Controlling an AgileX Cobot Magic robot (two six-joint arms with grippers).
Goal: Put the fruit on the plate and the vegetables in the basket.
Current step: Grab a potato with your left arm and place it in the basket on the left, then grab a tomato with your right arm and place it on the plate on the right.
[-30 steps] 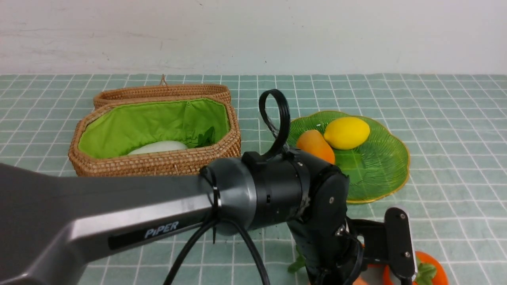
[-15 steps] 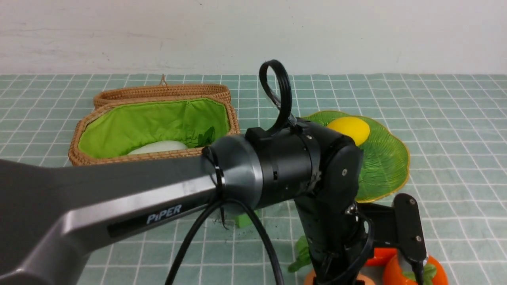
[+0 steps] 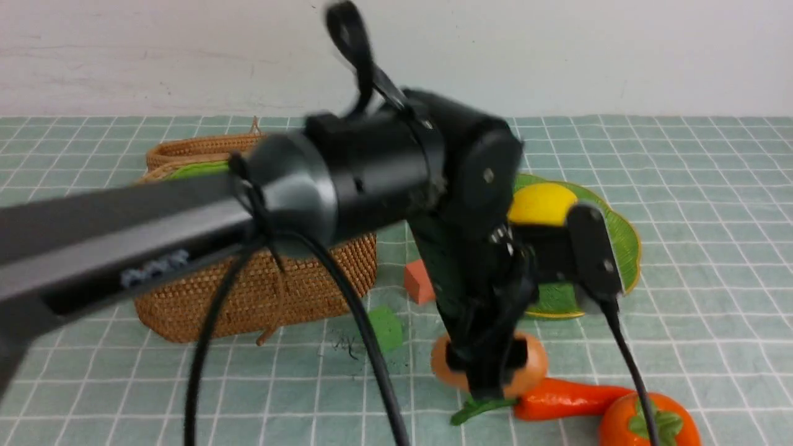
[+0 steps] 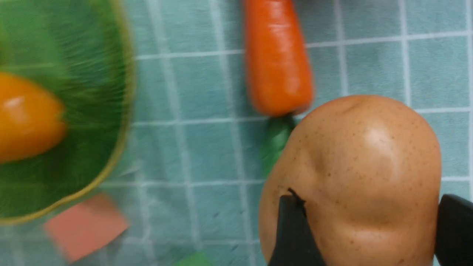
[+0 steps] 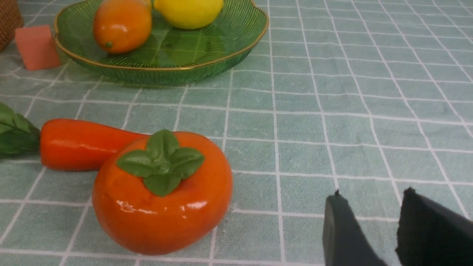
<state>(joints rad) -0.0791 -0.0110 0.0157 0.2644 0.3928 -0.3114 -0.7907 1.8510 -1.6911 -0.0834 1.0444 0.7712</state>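
My left gripper point(image 4: 369, 207) is shut on the brown potato point(image 4: 354, 155), one black finger on each side; in the front view the potato point(image 3: 534, 364) hangs just above the cloth. The orange carrot point(image 3: 570, 399) and the round persimmon point(image 3: 647, 424) lie on the cloth at the front right. The lemon point(image 3: 539, 204) and the mango point(image 5: 122, 24) sit on the green plate point(image 3: 622, 248). The wicker basket point(image 3: 260, 291) stands to the left, its inside hidden by my left arm. My right gripper point(image 5: 372, 195) is open and empty, beside the persimmon point(image 5: 162, 195).
A salmon-pink cube point(image 3: 419, 282) and a small green cube point(image 3: 385, 328) lie on the checked cloth between the basket and the plate. My left arm and its cable cross the front view from the left.
My left gripper has closed on the potato, and the arm has risen and swung left, lifting it. The right gripper has not changed.
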